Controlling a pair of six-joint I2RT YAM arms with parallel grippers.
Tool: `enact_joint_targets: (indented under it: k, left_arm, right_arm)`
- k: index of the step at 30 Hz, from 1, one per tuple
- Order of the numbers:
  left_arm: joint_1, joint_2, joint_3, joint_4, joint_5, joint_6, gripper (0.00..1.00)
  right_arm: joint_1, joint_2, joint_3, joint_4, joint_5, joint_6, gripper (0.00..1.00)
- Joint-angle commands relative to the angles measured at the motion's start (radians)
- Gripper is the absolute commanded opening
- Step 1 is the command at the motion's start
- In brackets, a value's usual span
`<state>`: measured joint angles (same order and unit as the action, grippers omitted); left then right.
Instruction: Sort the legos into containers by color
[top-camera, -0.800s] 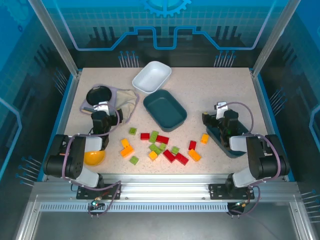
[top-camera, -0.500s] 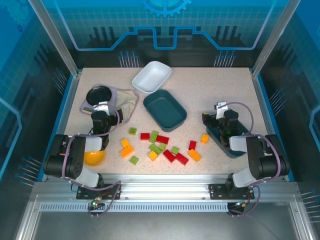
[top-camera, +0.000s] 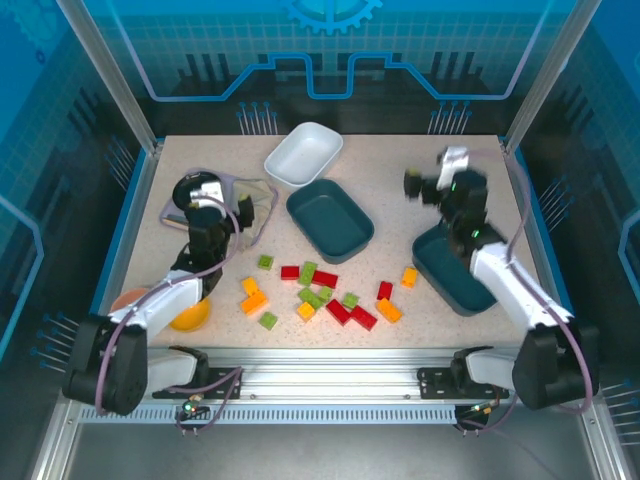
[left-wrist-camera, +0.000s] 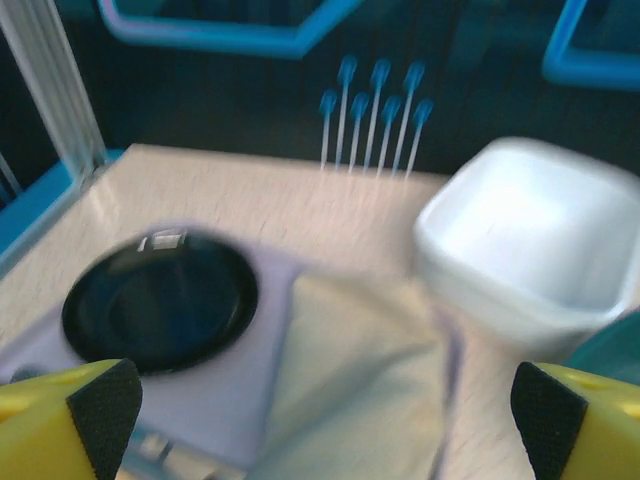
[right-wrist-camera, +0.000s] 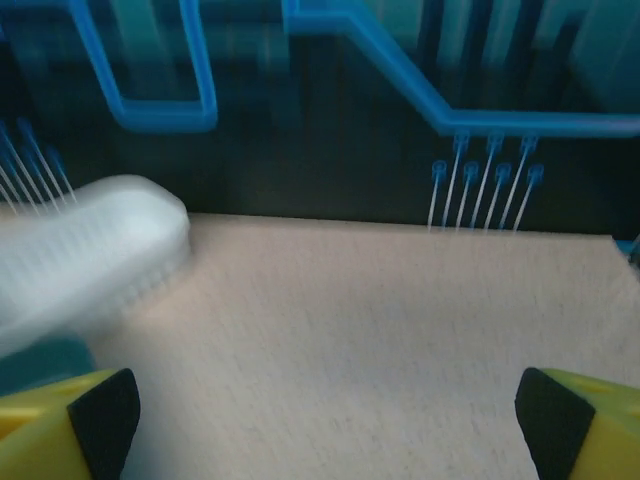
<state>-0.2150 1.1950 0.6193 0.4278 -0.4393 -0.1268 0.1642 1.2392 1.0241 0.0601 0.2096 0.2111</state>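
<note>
A speckled beige surface (top-camera: 385, 165) sits inside a blue-lit enclosure with clear panels and metal posts. The legos (top-camera: 320, 295) lie scattered on its near half, between the two arms: red, lime green and orange bricks mixed together, loose on the surface in front of the middle teal tray (top-camera: 330, 220). One orange brick (top-camera: 409, 277) lies just beside the right teal tray (top-camera: 455, 272). The white tray (top-camera: 303, 153) stands behind the middle teal tray, their rims close together.

The left end effector (top-camera: 205, 197) hangs over the far-left part of the surface, above a black bowl (top-camera: 190, 186) that rests on a pale cloth (top-camera: 255, 200). In the left wrist view its fingers (left-wrist-camera: 100, 410) stand wide apart with nothing between them, the black bowl, the cloth and the white tray ahead of them. An orange bowl (top-camera: 192, 316) lies near the left arm's base.

The right end effector (top-camera: 435, 177) is raised beyond the right teal tray, blurred in the overhead view. In the right wrist view its fingers (right-wrist-camera: 105, 415) are spread wide and hold nothing, with bare surface ahead and the white tray at the left edge.
</note>
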Motion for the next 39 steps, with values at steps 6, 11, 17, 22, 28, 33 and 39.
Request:
enact_joint_targets:
  k: [6, 11, 17, 22, 28, 33, 39]
  left_arm:
    - [0.009, 0.112, 0.553, -0.885, 0.274, -0.651, 0.99]
    - [-0.015, 0.287, 0.707, -1.061, 0.455, -0.625, 0.96]
    - [-0.054, 0.368, 0.752, -1.125, 0.511, -0.582, 0.91]
    - [-0.069, 0.366, 0.743, -1.125, 0.521, -0.582, 0.9]
    - [-0.072, 0.359, 0.741, -1.138, 0.523, -0.573, 0.89]
    - [-0.073, 0.354, 0.73, -1.124, 0.526, -0.579, 0.87]
    - [-0.075, 0.365, 0.739, -1.115, 0.531, -0.576, 0.86]
  right_arm:
    - [0.173, 0.32, 0.475, -0.76, -0.15, 0.049, 0.93]
    - [0.303, 0.631, 0.715, -1.026, -0.221, -0.091, 0.79]
    - [0.298, 0.835, 0.81, -1.054, -0.216, -0.09, 0.7]
    - [0.29, 0.888, 0.849, -1.031, -0.185, -0.089, 0.65]
    - [0.29, 0.883, 0.835, -0.997, -0.182, -0.087, 0.6]
    - [0.278, 0.838, 0.803, -0.961, -0.109, -0.073, 0.65]
    - [0.246, 0.864, 0.806, -0.956, -0.15, -0.088, 0.65]
